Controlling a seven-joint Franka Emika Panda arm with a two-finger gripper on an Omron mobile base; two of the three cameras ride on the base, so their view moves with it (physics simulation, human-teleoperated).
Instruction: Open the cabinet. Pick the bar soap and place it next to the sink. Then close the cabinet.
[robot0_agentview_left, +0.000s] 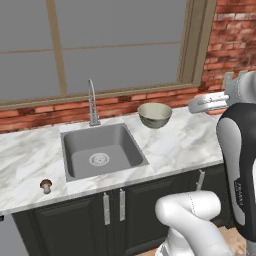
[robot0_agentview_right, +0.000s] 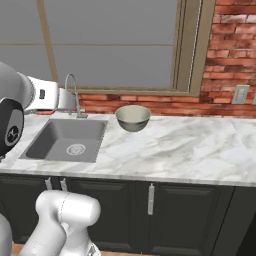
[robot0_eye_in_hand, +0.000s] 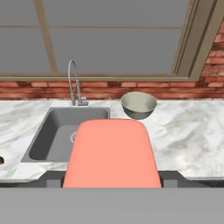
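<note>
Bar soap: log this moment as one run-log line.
bar soap: held in gripper, above counter | sink: ahead | bowl: right of sink | placement: not yet done

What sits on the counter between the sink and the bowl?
Nothing: in the left base view only bare marble separates the sink from the bowl.

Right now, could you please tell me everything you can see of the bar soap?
The bar soap is a flat, salmon-pink slab with rounded corners and a smooth, matte, unmarked surface. In the hand view it looms large between the claw's fingers, held up off the counter. Behind it lie the right part of the sink and the marble counter. It looks whole and undamaged; its underside is hidden.
</note>
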